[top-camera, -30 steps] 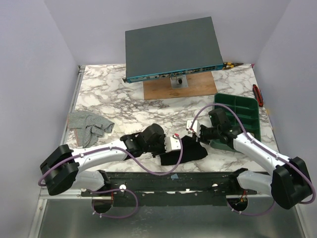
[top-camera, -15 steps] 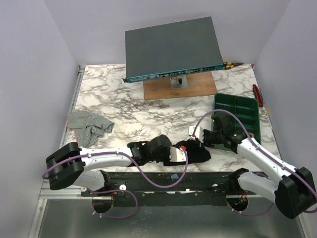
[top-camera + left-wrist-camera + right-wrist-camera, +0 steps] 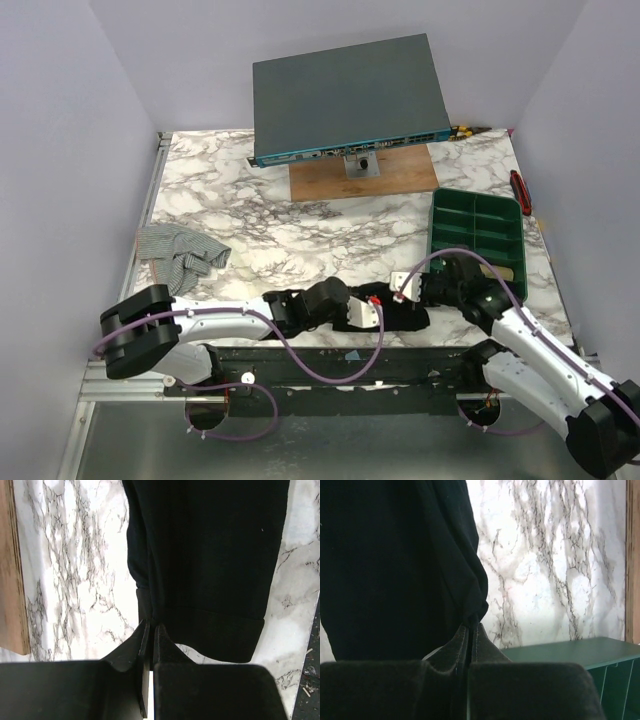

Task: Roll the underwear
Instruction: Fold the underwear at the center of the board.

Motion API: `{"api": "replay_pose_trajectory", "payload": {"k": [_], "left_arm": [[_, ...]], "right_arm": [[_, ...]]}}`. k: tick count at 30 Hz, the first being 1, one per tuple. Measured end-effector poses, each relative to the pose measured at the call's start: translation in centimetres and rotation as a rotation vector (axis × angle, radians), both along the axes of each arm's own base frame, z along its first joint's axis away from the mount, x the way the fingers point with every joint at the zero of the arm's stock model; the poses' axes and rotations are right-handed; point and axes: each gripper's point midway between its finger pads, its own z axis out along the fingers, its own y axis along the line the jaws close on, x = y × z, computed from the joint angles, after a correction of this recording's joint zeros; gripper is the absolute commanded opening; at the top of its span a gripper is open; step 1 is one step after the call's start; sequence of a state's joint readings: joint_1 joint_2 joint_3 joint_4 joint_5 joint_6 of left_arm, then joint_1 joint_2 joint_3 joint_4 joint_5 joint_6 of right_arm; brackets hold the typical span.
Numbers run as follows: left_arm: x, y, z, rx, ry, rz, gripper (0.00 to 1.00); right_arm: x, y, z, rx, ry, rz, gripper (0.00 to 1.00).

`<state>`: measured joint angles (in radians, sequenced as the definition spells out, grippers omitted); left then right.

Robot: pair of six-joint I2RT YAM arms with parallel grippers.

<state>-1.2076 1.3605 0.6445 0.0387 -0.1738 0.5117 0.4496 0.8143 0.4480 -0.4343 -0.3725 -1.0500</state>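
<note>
At the near edge of the table (image 3: 270, 225), between the two grippers, lies one pair of black underwear (image 3: 210, 555). It is plain, soft and dark all over. It is stretched out in a long, fairly flat strip over the white and grey marble top.

The left gripper (image 3: 151, 628) has its jaws squeezed together on a corner of the underwear. A flat folded band runs along the cloth edge right at its tips. From there the cloth spreads away in front of the gripper and to its right, smooth with a few long creases.

The right gripper (image 3: 471, 627) also has its jaws pinched tight on the underwear, at a rounded fold. Here the cloth fills the space in front of it and to its left. Bare marble shows to its right.

There are two arms, white with black joints, and each has a purple cable looped along it.

Just behind the right gripper sits one green tray (image 3: 478, 232). It looks like hard plastic and is split into slots. Well away to the left of the left gripper lies one crumpled cloth (image 3: 180, 252) with thin grey stripes.

Farther back is one flat wooden board (image 3: 330, 180). One wide, dark grey box (image 3: 345, 95) stands on it, tilted up. One small red tool (image 3: 520, 190) lies at the far right edge.
</note>
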Motion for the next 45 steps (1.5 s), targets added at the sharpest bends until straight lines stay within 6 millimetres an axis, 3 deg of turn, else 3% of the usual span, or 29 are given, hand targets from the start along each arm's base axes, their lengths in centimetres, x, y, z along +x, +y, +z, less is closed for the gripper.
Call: {"api": "replay_pose_trajectory", "payload": {"k": [7, 12, 21, 27, 31, 35, 40, 45], "left_arm": [[0.6, 0.2, -0.8, 0.038, -0.033, 0.017, 0.00], [1.8, 0.8, -0.6, 0.048, -0.062, 0.050, 0.00], [7.5, 4.2, 1.3, 0.033, -0.139, 0.187, 0.00], [10.3, 5.8, 2.4, 0.034, -0.205, 0.233, 0.00], [10.5, 5.6, 2.8, 0.033, -0.232, 0.222, 0.00], [10.2, 5.4, 1.8, 0.053, -0.245, 0.207, 0.00], [8.2, 4.3, 0.8, 0.072, -0.255, 0.150, 0.00], [6.4, 3.0, 0.7, 0.080, -0.274, 0.100, 0.00]], "right_arm": [[0.3, -0.2, -0.6, -0.013, -0.002, -0.010, 0.01], [2.3, 0.8, 0.1, -0.003, -0.011, -0.015, 0.01], [6.6, 3.0, 0.9, 0.041, -0.075, -0.022, 0.01], [9.6, 4.6, 2.9, 0.095, -0.170, -0.014, 0.01], [10.2, 5.0, 3.3, 0.102, -0.222, 0.009, 0.01], [9.3, 4.6, 1.9, 0.076, -0.249, 0.046, 0.01], [7.3, 3.5, -0.4, 0.035, -0.266, 0.089, 0.01], [6.8, 3.3, -0.4, 0.026, -0.292, 0.103, 0.01]]}}
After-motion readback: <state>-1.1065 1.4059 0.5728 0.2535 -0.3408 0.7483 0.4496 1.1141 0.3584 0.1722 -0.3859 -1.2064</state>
